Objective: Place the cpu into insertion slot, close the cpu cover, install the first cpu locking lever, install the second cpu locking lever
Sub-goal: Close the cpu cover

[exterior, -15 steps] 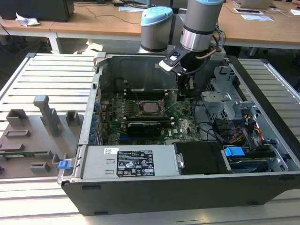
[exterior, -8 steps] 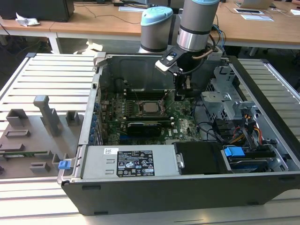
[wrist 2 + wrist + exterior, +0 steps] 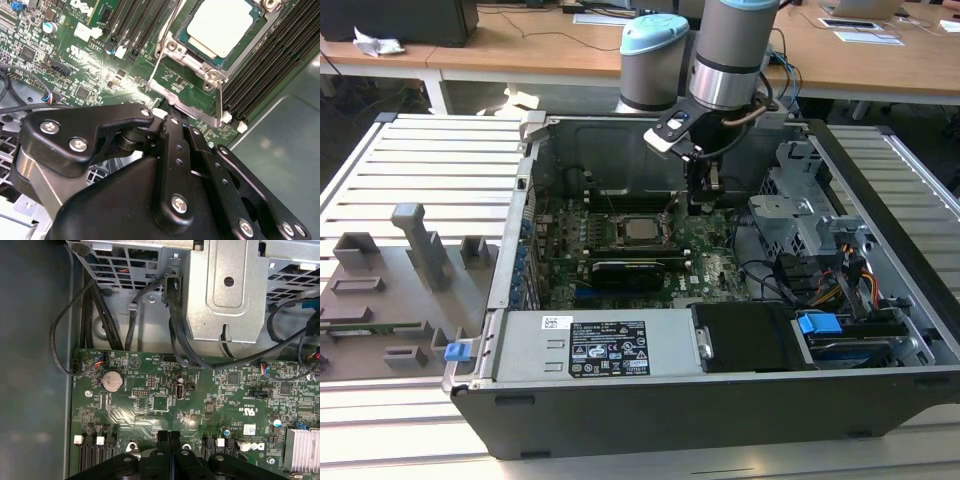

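The cpu (image 3: pixel 222 25), a dull silver square, lies in the insertion slot (image 3: pixel 181 25) on the green board. It also shows in the exterior view as the cpu (image 3: pixel 640 230). The cpu cover (image 3: pixel 196 61), a silvery metal frame, stands open beside the chip. One thin wire lever (image 3: pixel 161 57) slants along one side of the socket, and a second lever (image 3: pixel 219 102) runs along another. My gripper (image 3: pixel 167 119) is shut, with its black fingertips pressed together just beside the socket's metal edge and the levers' ends. In the exterior view the gripper (image 3: pixel 705 205) hangs to the right of the socket. The joined fingers (image 3: pixel 170 440) hover over the board.
Long black memory slots (image 3: pixel 270 65) flank the socket. A grey drive cage (image 3: pixel 225 290) with black cables (image 3: pixel 175 335) stands close to the gripper. A power supply (image 3: pixel 595 345) sits at the case front. A finned heat sink (image 3: pixel 302 447) and a grey fixture (image 3: pixel 380 290) are also nearby.
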You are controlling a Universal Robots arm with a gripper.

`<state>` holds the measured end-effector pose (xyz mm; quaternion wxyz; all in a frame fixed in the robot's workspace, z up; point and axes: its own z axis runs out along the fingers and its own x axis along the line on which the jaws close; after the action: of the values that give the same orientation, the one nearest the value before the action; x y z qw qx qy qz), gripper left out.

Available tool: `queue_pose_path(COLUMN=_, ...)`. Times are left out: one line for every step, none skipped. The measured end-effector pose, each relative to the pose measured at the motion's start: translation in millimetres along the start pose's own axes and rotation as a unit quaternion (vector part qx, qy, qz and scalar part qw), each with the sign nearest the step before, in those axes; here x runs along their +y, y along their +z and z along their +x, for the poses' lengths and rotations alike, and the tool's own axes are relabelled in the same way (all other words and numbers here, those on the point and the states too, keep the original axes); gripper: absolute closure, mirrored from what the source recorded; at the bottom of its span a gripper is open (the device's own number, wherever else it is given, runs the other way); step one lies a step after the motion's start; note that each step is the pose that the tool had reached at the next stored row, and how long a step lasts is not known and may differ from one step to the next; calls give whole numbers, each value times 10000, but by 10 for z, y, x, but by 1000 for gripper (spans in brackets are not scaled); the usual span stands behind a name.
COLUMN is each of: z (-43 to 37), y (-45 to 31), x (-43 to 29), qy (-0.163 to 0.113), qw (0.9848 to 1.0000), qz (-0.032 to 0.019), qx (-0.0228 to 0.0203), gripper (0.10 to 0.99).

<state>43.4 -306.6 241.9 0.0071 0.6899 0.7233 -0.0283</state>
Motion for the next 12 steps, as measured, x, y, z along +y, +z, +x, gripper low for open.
queue_pose_path(z=1, y=1, x=-12, qy=0, qw=10000, qz=0, qx=0, gripper=980)
queue_pose_path(z=1, y=1, x=-26, qy=0, qw=10000, qz=0, qx=0, gripper=980)
queue_pose_path(z=2, y=1, x=-31, qy=0, qw=10000, qz=0, qx=0, gripper=980)
queue_pose_path(z=2, y=1, x=-36, qy=0, qw=10000, qz=0, qx=0, gripper=980)
queue_pose_path(z=2, y=2, x=-46, qy=0, qw=10000, qz=0, qx=0, gripper=980)
queue_pose_path(z=3, y=2, x=-55, qy=0, qw=10000, qz=0, qx=0, gripper=980)
queue_pose_path(z=3, y=2, x=-64, qy=0, qw=10000, qz=0, qx=0, gripper=980)
queue_pose_path(z=4, y=2, x=-74, qy=0, qw=10000, qz=0, qx=0, gripper=980)
queue_pose_path(z=4, y=3, x=-84, qy=0, qw=10000, qz=0, qx=0, gripper=980)
queue_pose_path(z=5, y=3, x=-95, qy=0, qw=10000, qz=0, qx=0, gripper=980)
queue_pose_path(z=5, y=3, x=-101, qy=0, qw=10000, qz=0, qx=0, gripper=980)
queue_pose_path(z=5, y=3, x=-106, qy=0, qw=10000, qz=0, qx=0, gripper=980)
